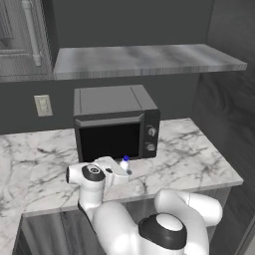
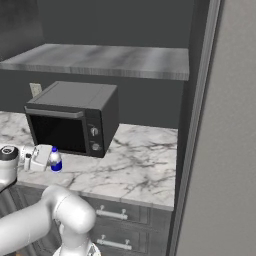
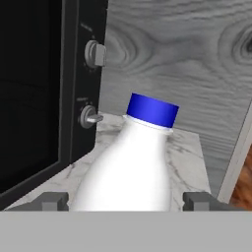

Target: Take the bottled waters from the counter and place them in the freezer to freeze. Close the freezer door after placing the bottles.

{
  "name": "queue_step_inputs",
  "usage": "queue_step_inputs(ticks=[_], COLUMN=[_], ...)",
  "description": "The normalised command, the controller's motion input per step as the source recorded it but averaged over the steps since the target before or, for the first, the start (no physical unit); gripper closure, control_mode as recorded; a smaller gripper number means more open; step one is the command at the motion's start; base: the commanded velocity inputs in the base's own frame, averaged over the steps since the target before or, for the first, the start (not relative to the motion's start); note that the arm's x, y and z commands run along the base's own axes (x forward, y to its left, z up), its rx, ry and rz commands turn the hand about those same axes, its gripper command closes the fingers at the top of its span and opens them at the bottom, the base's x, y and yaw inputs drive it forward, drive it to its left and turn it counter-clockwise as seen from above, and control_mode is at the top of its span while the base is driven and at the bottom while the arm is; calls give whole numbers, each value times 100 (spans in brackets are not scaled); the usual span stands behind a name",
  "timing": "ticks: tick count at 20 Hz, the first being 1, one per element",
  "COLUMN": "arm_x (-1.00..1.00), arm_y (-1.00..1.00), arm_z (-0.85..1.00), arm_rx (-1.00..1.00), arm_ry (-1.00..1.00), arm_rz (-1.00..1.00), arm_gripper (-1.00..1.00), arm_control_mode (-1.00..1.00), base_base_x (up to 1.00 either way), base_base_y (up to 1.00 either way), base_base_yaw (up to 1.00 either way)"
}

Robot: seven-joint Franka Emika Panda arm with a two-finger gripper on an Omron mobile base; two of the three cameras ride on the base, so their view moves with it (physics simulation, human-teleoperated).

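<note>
A: Arm pose? 
B: Reached low and level over the bench (image 1: 199, 159); end effector (image 3: 128, 201) straddled the bottle (image 3: 133, 162), in front of the microwave (image 1: 115, 122). 
A: Grasped? 
B: Not yet.

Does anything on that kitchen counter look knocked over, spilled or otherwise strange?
Nothing stands out. The bottle stands upright with its blue cap on, on the marble counter in front of the microwave, whose door is closed. The gripper sits around the bottle. No spill shows.

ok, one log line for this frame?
stage: grasp approach | gripper: straddling bottle, not clamped | bottle: upright on counter, by microwave
</note>
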Motion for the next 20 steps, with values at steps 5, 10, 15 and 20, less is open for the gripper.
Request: queue_step_inputs(ticks=[5,10,15,20], arm_x=[0,5,-9,-37], arm_y=[0,-5,-42,-57], arm_z=[0,9,87,96], arm_rx=[0,0,0,0], arm_ry=[0,6,12,18], arm_rz=[0,0,0,0], arm_gripper=[100,100,100,100], arm_control_mode=[-100,-100,-100,-100], base_base_x=[0,0,0,0], base_base_y=[0,0,0,0], base_base_yaw=[0,0,0,0])
